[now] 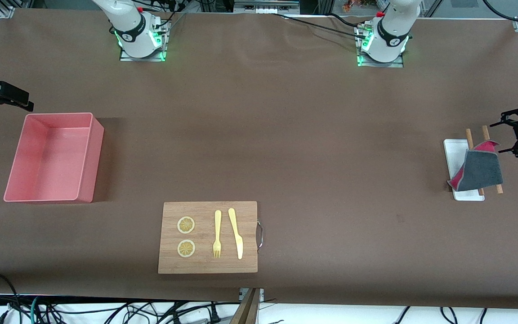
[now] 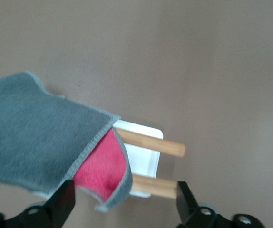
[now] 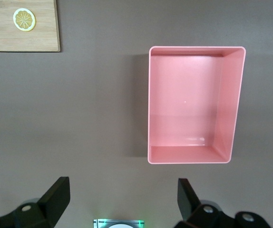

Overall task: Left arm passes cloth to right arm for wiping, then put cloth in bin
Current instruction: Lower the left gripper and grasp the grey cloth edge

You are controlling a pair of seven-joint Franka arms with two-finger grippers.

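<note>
The cloth is dark grey with a magenta underside and hangs over two wooden rods on a small white tray at the left arm's end of the table. One corner curls up and shows magenta. My left gripper is open beside that corner. In the left wrist view the curled corner of the cloth lies between the spread fingers of the left gripper, untouched. My right gripper hangs open and empty over the table beside the pink bin. The right wrist view shows the bin empty.
A wooden cutting board with two lemon slices, a yellow fork and a yellow knife lies near the front camera, its metal handle toward the left arm's end. Its corner shows in the right wrist view. The rods stick out past the tray.
</note>
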